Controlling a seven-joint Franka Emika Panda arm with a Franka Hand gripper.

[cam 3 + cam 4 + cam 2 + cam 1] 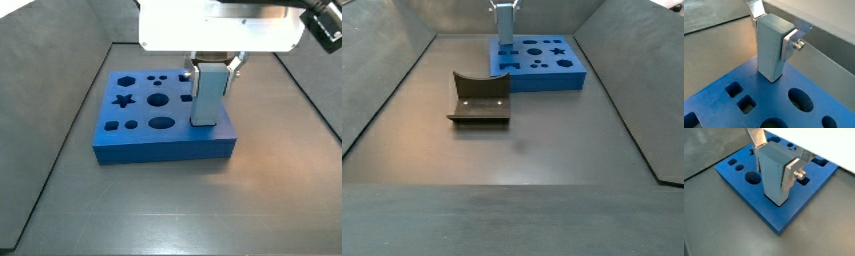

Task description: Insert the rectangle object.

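The claw [774, 150] grips the upright rectangle object [775, 175] by its top, its foot meeting the blue board [751, 198] near the 3 o'clock edge in a side view [207, 95], apparently partly seated, release remaining.

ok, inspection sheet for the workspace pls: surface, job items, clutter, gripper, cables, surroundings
Surface: dark grey floor, no spills seen.
Job's things: rectangle object upright, lower end at the blue board near its edge; it sits at least partly in a hole. Board has star, hexagon, round and square holes.
Clutter: fixture on the floor, apart from the board.
Gripper: gripper above the board, fingers clamped on the block's upper sides.
Cables: a black cable by the gripper.
Surroundings: sloped grey walls around the floor.
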